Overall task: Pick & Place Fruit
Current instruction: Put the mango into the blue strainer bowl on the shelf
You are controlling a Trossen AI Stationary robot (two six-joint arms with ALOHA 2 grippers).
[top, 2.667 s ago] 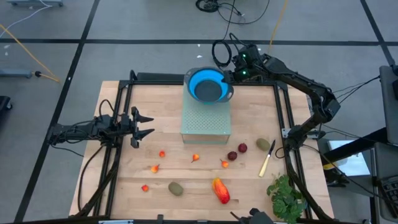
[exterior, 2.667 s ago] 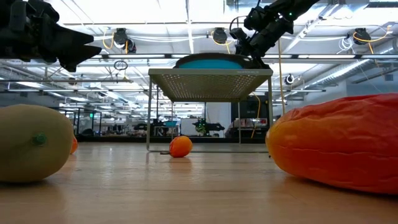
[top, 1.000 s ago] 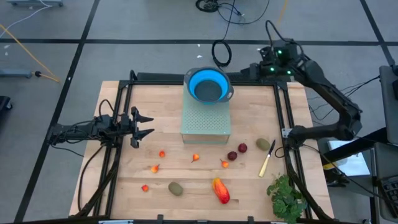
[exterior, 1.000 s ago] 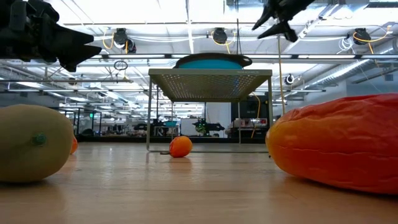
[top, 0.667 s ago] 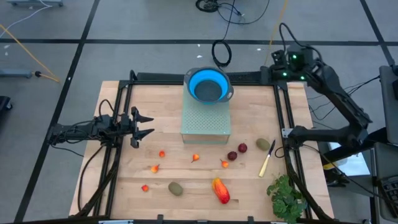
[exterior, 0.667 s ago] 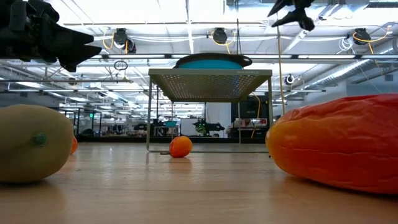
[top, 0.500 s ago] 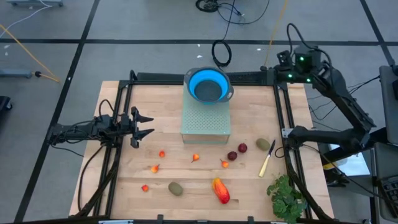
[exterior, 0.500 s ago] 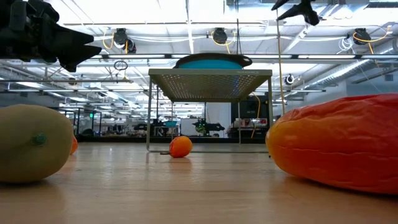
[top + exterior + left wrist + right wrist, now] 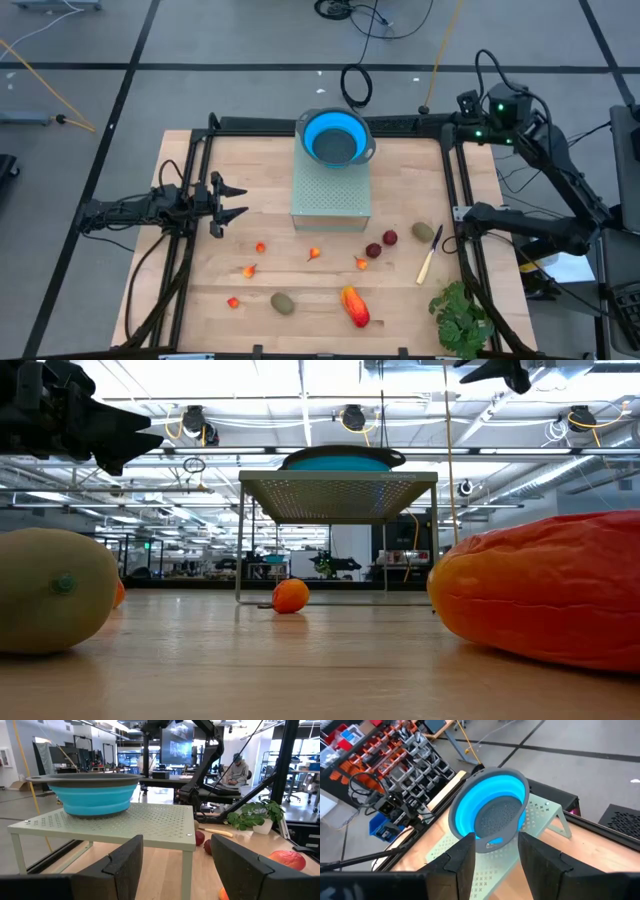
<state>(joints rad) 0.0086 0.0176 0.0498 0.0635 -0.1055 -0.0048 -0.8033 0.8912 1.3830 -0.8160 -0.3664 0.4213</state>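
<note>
The fruit lies scattered on the wooden table's near half: small orange-red pieces [image 9: 261, 247] [image 9: 314, 253], two dark red round ones [image 9: 381, 244], brownish-green ovals [image 9: 284, 302] [image 9: 424, 232] and an orange-red oblong [image 9: 354, 306]. A blue colander [image 9: 337, 137] sits on a perforated green stand [image 9: 332, 195]. My left gripper [image 9: 232, 200] stands open at the table's left, level, pointing at the stand. My right gripper [image 9: 496, 842] is open and holds nothing, high above the table's far right corner [image 9: 465, 103], looking down at the colander [image 9: 490, 815].
A yellow-handled knife [image 9: 430, 258] lies near the right rail, and a leafy green bunch [image 9: 460, 318] lies at the near right corner. Dark frame rails [image 9: 458, 190] run along the table's sides. Bare wood lies between the left gripper and the fruit.
My right gripper has drawn back from beside the colander toward the table's far right corner, rising a little and rolling slightly; its fingers stay apart. The colander stays on the stand and the fruit has not moved.
</note>
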